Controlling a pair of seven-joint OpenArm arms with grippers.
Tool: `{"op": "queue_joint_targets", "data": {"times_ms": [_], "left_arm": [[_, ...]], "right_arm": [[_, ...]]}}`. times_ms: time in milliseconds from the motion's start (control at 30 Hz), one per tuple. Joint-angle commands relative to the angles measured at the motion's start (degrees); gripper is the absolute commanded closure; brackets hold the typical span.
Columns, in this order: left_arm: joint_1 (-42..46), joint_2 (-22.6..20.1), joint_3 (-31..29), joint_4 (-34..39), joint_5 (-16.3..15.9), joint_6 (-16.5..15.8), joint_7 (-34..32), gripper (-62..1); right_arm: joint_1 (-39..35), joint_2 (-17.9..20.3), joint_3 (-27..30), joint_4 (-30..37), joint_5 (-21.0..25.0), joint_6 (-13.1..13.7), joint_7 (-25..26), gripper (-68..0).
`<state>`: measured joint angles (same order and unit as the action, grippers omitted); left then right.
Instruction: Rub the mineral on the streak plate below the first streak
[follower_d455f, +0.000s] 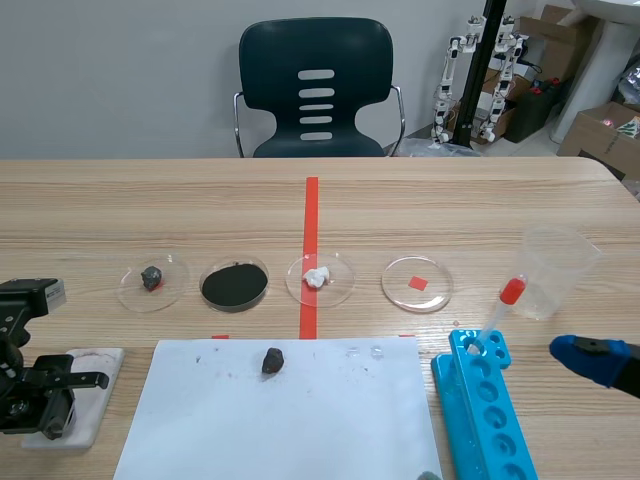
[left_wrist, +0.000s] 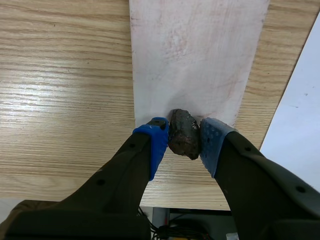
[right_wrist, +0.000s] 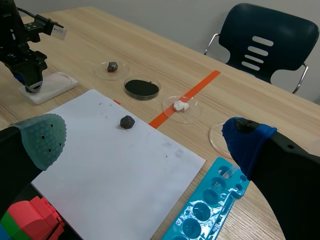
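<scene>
My left tool (left_wrist: 185, 145) is pinching the mineral (left_wrist: 182, 131), a dark lumpy stone, between its blue pads; the stone sits at the near edge of the white streak plate (left_wrist: 195, 60), touching it or just above it, I cannot tell which. In the scene view the plate lies at 9 o'clock of the white paper sheet (follower_d455f: 290, 410), just beside it.

My first worry is the edge: with the stone this close to it, a stroke pulled toward the arm would run off onto the counter (follower_d455f: 450, 200) and mark nothing. Second, the plate looks loose; my right tool (right_wrist: 145, 142) hangs spread and empty well apart at 3 o'clock of the paper, so nothing steadies the plate, and a firm rub could push it along. Third, the stone is irregular, so hard pressure might twist it out of the pads. Last, I see only a faint reddish smear further up the plate; if that is the first streak, I could overlap it.
</scene>
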<state>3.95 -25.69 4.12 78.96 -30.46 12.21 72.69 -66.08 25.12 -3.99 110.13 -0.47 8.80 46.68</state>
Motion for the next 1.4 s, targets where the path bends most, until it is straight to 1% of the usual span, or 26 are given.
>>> {"op": "queue_joint_targets", "data": {"times_ms": [0,167,333,433,500,567,600,667,767,800,933,1000,1067,1100,1167,1233,1333,1367], "left_arm": [[-0.5,0.1,0.1,0.1,1.7,0.5,-0.9,-10.0],[-0.5,0.3,0.1,0.1,1.7,0.5,-0.9,-10.0],[-0.5,1.0,0.1,0.1,-2.0,-0.2,-1.3,-10.0],[-0.5,1.7,0.1,0.1,-4.8,-1.5,-1.5,-10.0],[-0.5,2.1,0.1,0.1,-6.1,-2.6,-2.2,-10.0],[-0.5,2.2,0.1,0.1,-6.2,-2.9,-2.3,-10.0],[-0.5,2.2,0.1,0.1,-5.8,-2.9,-2.4,-10.0],[-0.5,2.1,0.1,0.1,-3.5,-2.6,-2.4,-10.0],[-0.5,2.0,0.1,0.1,0.0,-0.9,-2.1,-10.0],[-0.5,1.9,0.1,0.1,1.3,-0.7,-1.7,-10.0],[-0.5,1.8,0.1,0.1,7.3,2.3,-0.4,-10.0],[-0.5,1.7,0.1,0.1,9.1,3.1,0.1,-10.0],[-0.5,1.7,0.1,0.1,10.0,3.4,0.2,-10.0],[-0.5,1.7,0.1,0.1,9.9,3.4,0.2,-10.0],[-0.5,1.7,0.1,0.1,8.7,3.3,0.2,-10.0],[-0.5,1.7,0.1,0.1,5.9,2.8,0.2,-10.0],[-0.5,1.7,0.1,0.1,1.4,0.7,-0.7,-10.0],[-0.5,1.7,0.1,0.1,0.5,0.1,-0.9,-10.0]], "right_arm": [[0.2,0.3,0.2,0.7,0.7,0.0,1.0,-67.9],[0.2,0.3,0.2,0.7,0.7,0.0,1.0,-67.9],[0.2,0.3,0.2,0.7,0.7,0.0,1.0,-67.9],[0.2,0.3,0.2,0.7,0.7,0.0,1.0,-67.9],[0.2,0.3,0.2,0.7,0.7,0.0,1.0,-67.9],[0.2,0.3,0.2,0.7,0.7,0.0,1.0,-67.9],[0.2,0.3,0.2,0.7,0.7,0.0,1.0,-67.9],[0.2,0.3,0.2,0.7,0.7,0.0,1.0,-67.9],[0.2,0.3,0.2,0.7,0.7,0.0,1.0,-67.9],[0.2,0.3,0.2,0.7,0.7,0.0,1.0,-67.9],[0.2,0.3,0.2,0.7,0.7,0.0,1.0,-67.9],[0.2,0.3,0.2,0.7,0.7,0.0,1.0,-67.9],[0.2,0.3,0.2,0.7,0.7,0.0,1.0,-67.9],[0.2,0.3,0.2,0.7,0.7,0.0,1.0,-67.9],[0.2,0.3,0.2,0.7,0.7,0.0,1.0,-67.9],[0.2,0.3,0.2,0.7,0.7,0.0,1.0,-67.9],[0.2,0.3,0.2,0.7,0.7,0.0,1.0,-67.9],[0.2,0.3,0.2,0.7,0.7,0.0,1.0,-67.9]]}}
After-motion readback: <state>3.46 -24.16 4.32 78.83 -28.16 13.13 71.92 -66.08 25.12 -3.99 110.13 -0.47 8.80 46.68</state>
